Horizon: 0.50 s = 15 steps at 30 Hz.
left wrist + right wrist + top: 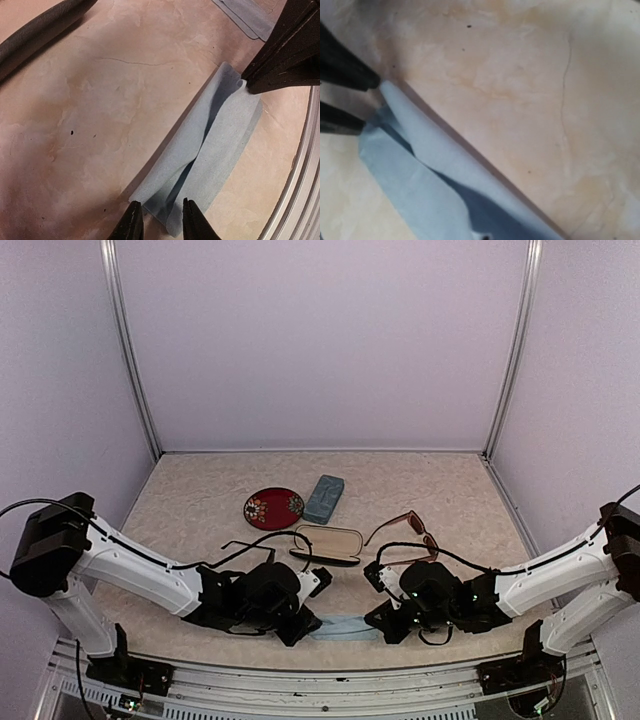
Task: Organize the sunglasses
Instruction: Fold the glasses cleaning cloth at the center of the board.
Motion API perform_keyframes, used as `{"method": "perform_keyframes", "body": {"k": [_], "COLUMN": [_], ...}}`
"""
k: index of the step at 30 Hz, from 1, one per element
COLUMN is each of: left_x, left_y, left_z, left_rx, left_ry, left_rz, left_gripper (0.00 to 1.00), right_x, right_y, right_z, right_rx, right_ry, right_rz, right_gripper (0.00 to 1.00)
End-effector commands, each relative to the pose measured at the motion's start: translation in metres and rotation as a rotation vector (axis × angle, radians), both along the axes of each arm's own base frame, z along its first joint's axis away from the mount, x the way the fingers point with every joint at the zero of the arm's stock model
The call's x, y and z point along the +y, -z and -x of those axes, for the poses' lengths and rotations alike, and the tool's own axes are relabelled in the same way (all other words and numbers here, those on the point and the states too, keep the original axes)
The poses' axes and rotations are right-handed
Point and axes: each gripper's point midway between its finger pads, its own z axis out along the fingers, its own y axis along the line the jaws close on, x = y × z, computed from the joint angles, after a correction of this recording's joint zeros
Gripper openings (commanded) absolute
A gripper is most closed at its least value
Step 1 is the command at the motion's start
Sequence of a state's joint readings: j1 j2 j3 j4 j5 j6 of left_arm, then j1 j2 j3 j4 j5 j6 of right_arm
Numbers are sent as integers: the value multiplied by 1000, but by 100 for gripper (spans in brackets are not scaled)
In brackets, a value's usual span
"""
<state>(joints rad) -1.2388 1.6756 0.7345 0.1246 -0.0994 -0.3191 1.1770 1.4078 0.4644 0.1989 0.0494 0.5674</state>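
Observation:
The reddish-brown sunglasses (405,530) lie unfolded at mid-table, right of centre. Thin black frame parts of the other sunglasses (245,543) show just beyond my left arm, partly hidden by it. Both grippers meet low at the near edge over a folded light-blue cloth (210,145). My left gripper (162,220) stands slightly open, its fingertips straddling the cloth's near end. My right gripper (247,82) is shut on the cloth's far corner, which is lifted a little. In the right wrist view the cloth (420,190) runs to the bottom edge and my own jaws are barely seen.
A black oval case (327,544) lies open at centre. Behind it are a blue-grey rectangular case (324,498) and a round red patterned disc (273,508). A metal rail (300,200) borders the near table edge. Purple walls close in the back and sides.

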Motion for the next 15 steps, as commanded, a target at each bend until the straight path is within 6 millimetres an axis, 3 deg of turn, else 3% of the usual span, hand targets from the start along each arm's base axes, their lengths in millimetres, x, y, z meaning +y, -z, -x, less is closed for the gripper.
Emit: {"method": "perform_keyframes", "body": {"k": [1, 15], "left_x": [-5, -9], "left_y": [-3, 7], "left_z": [7, 9], "left_rx": [77, 107], "left_ry": [38, 56], "left_rz": [64, 63], "left_gripper": [30, 25], "right_x": [0, -7], "right_y": [1, 8], "right_z": [-1, 2], "right_rx": [-6, 12], "right_ry": [7, 24], "right_rz": [8, 7], "right_gripper": [0, 0]}}
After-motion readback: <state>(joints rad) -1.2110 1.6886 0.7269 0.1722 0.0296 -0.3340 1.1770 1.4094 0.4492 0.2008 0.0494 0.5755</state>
